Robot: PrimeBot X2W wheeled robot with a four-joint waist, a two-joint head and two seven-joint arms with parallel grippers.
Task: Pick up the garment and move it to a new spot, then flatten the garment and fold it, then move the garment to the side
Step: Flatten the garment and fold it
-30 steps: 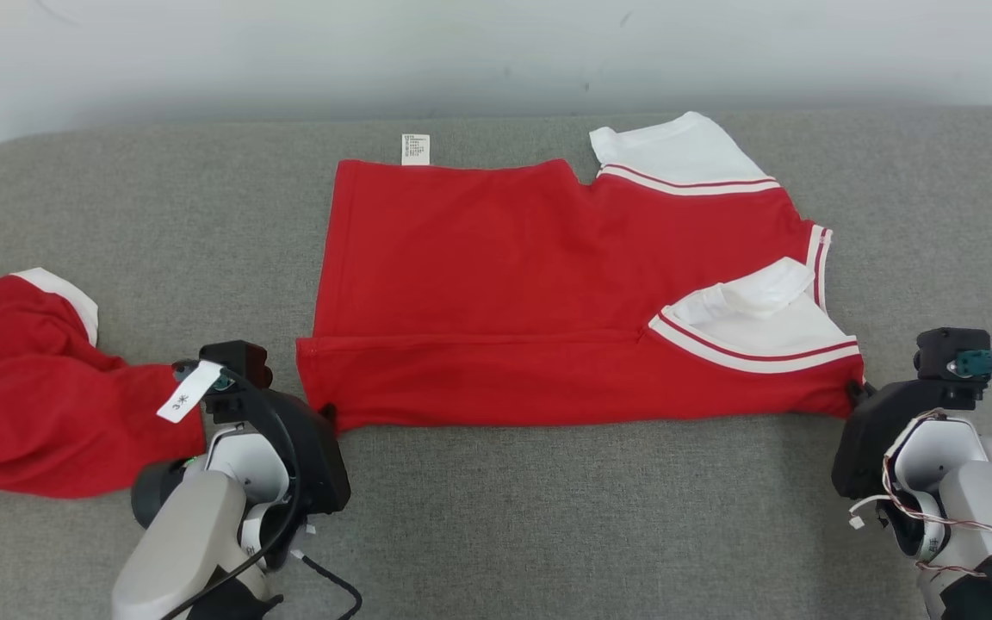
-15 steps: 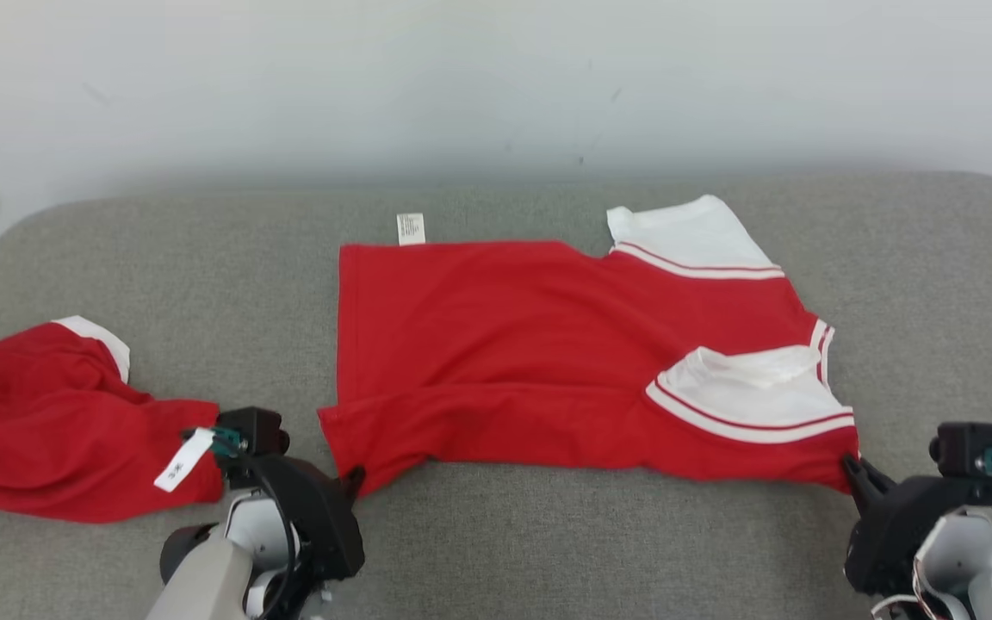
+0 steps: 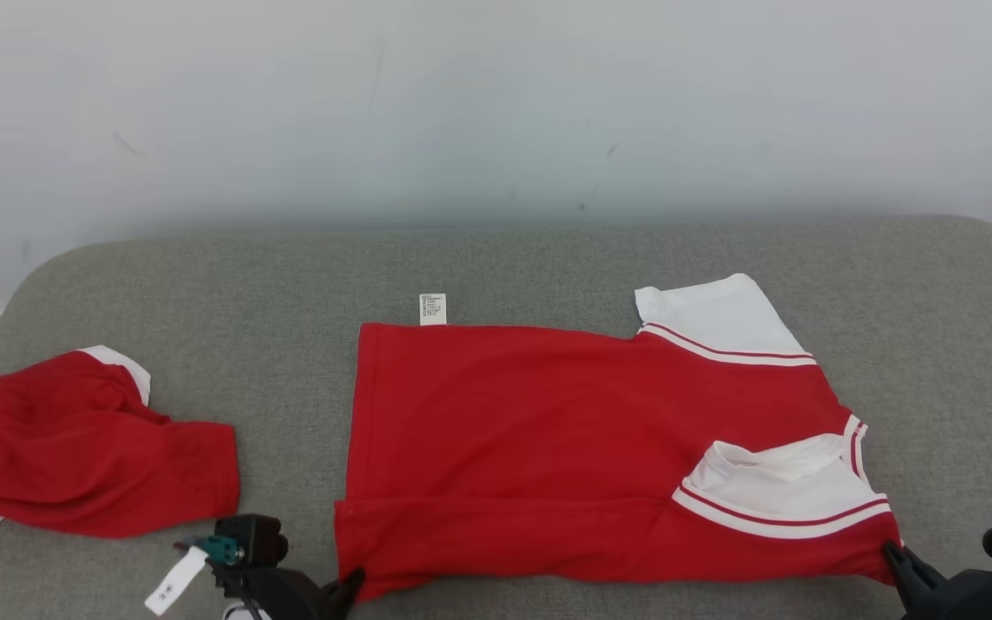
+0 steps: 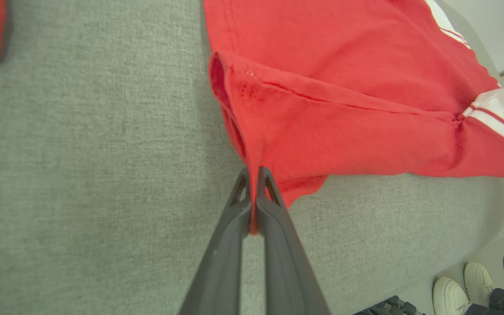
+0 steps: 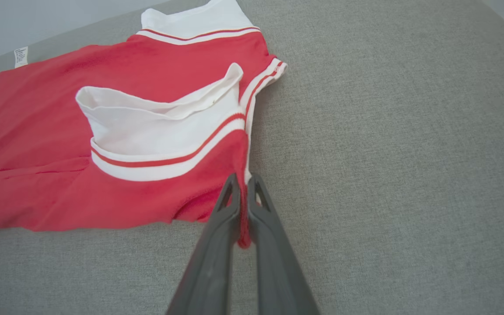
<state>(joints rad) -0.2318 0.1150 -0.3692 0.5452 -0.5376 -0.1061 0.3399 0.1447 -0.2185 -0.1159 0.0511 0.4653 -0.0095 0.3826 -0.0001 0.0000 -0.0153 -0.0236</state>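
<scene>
Pale wall [image 3: 496, 103] behind, grey padded counter [image 3: 203, 284] in front, and on it the red shirt [image 3: 582, 430], spread mostly flat right of centre. Its long axis runs left to right: hem at the robot's left, white sleeves and collar at its right, a label [image 3: 432, 308] poking out at the far edge.

The left claw [image 4: 254, 171] is pressed together on the near hem corner, with red cloth pinched between its fingers. The right claw [image 5: 243, 178] is likewise clamped on the near corner at the shoulder end, just below the near sleeve [image 5: 155, 131]. Both grips sit on the shirt's near long edge, one at each end, and the whole body stretches away from them toward the wall.

A lengthwise fold is already made: both claws need to draw that folded edge toward the robot together, level, to keep it straight. Another red garment [image 3: 74, 448] lies well apart at the left.
</scene>
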